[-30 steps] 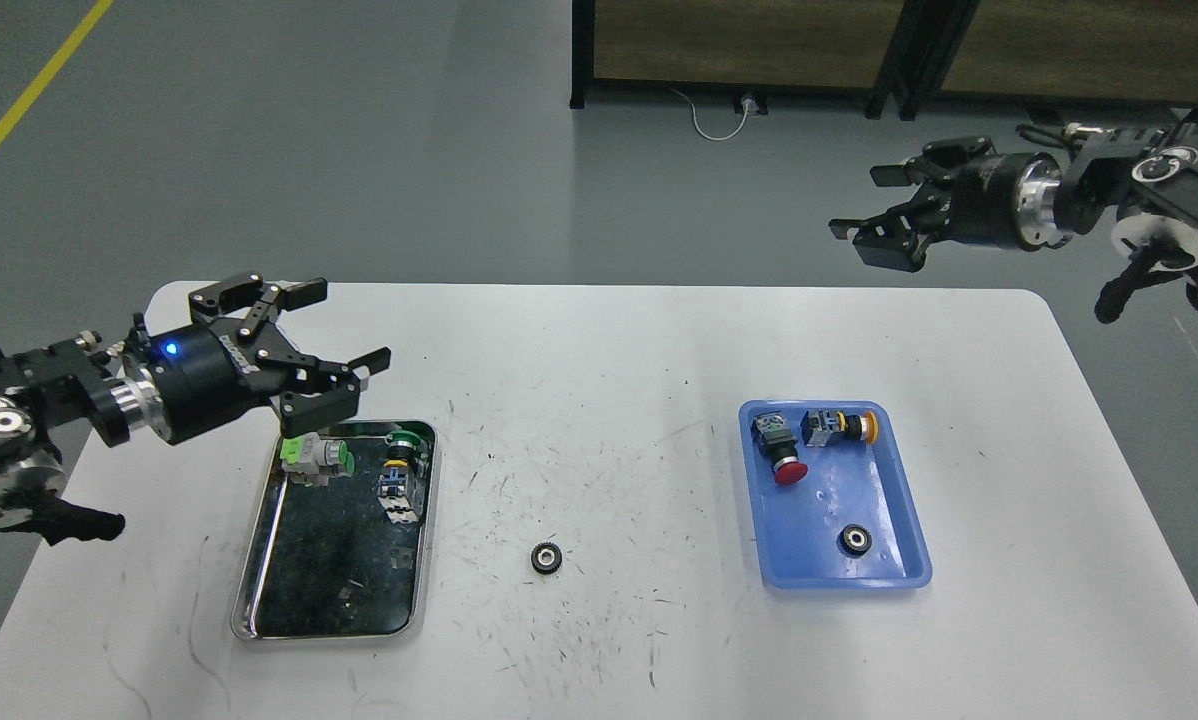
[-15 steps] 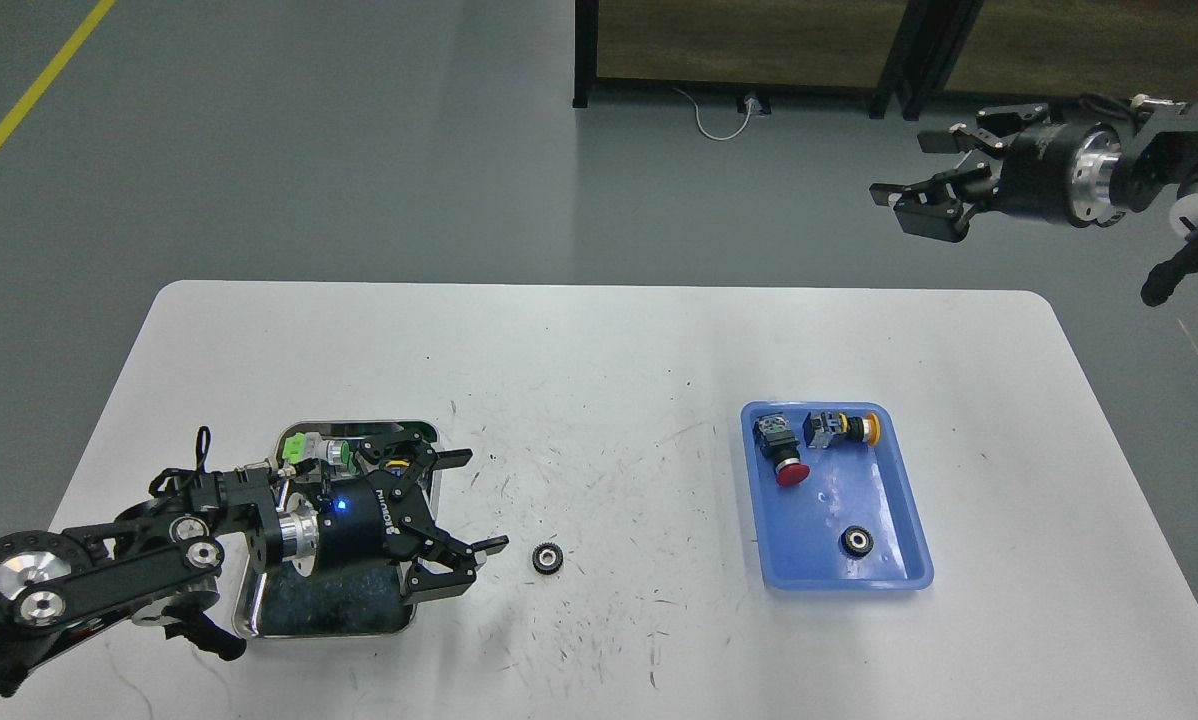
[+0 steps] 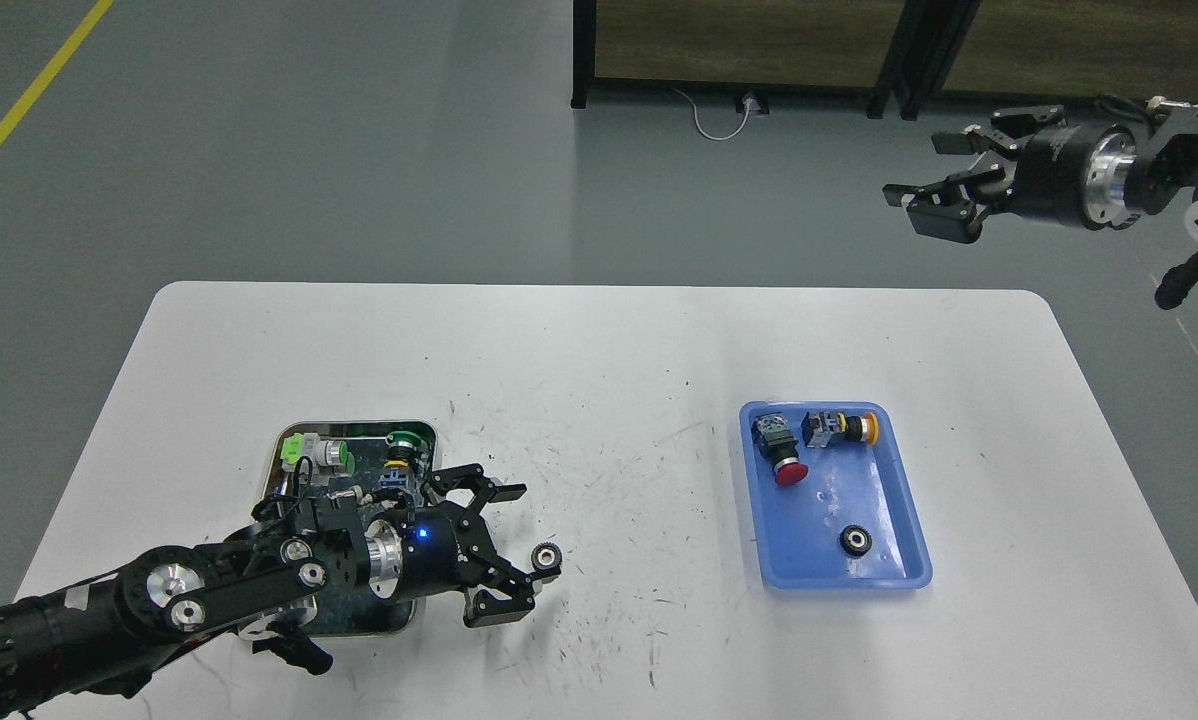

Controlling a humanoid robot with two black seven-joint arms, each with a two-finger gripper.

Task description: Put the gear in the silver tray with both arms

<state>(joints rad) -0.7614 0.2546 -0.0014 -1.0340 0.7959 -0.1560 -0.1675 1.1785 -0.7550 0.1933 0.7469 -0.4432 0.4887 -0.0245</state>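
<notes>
A small black gear [image 3: 546, 555] lies on the white table right of the silver tray [image 3: 355, 427]. My left arm reaches across the tray and hides most of its floor. My left gripper [image 3: 536, 531] is open. Its lower finger [image 3: 517, 583] is at the gear's near-left edge and its upper finger [image 3: 499, 491] is farther back. I cannot tell whether the lower finger touches the gear. My right gripper [image 3: 919, 172] is open and empty, high up beyond the table's far right corner. A second black gear [image 3: 855, 541] lies in the blue tray [image 3: 904, 578].
The silver tray's far end holds a green-and-silver switch [image 3: 311, 452] and a green button [image 3: 406, 440]. The blue tray also holds a red push button [image 3: 783, 461] and a yellow-capped switch [image 3: 839, 427]. The table [image 3: 609, 350] is scuffed white.
My left gripper has swung down from above the silver tray's far end and moved right, up to the gear on the table. My right gripper has risen and drawn back to the right.
</notes>
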